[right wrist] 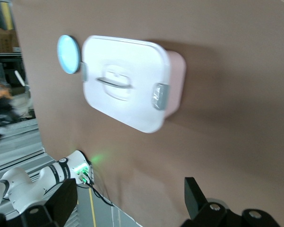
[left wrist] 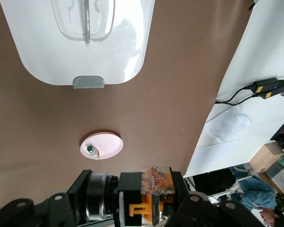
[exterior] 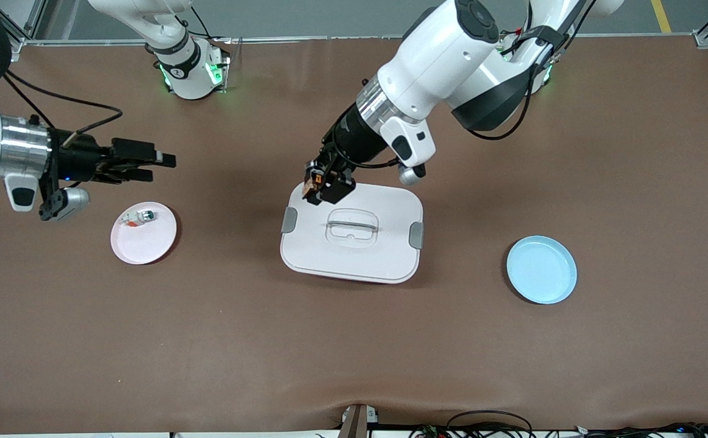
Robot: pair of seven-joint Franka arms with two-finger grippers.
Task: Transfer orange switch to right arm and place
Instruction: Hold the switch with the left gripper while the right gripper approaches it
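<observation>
The left gripper (exterior: 317, 190) hangs in the air over the corner of the white lidded box (exterior: 354, 255) that lies toward the robots' edge of the table and the right arm's end, its fingers clamped on the orange switch (exterior: 312, 184), an orange part with a clear cover. In the left wrist view the orange switch (left wrist: 153, 198) sits pinched between the black fingers (left wrist: 198, 208), with a clear piece on top. The box sits near the middle of the brown table (exterior: 354, 353), its lid fitted with a clear handle and grey clips at both ends. The right gripper (exterior: 162, 165) hovers above bare table toward the right arm's end, its fingers spread wide and holding nothing. Just nearer the front camera lies a pink plate (exterior: 144, 243) carrying a small whitish part with a green cap (exterior: 138, 217). A light blue plate (exterior: 541, 269) rests toward the left arm's end of the table, well apart from the box.
</observation>
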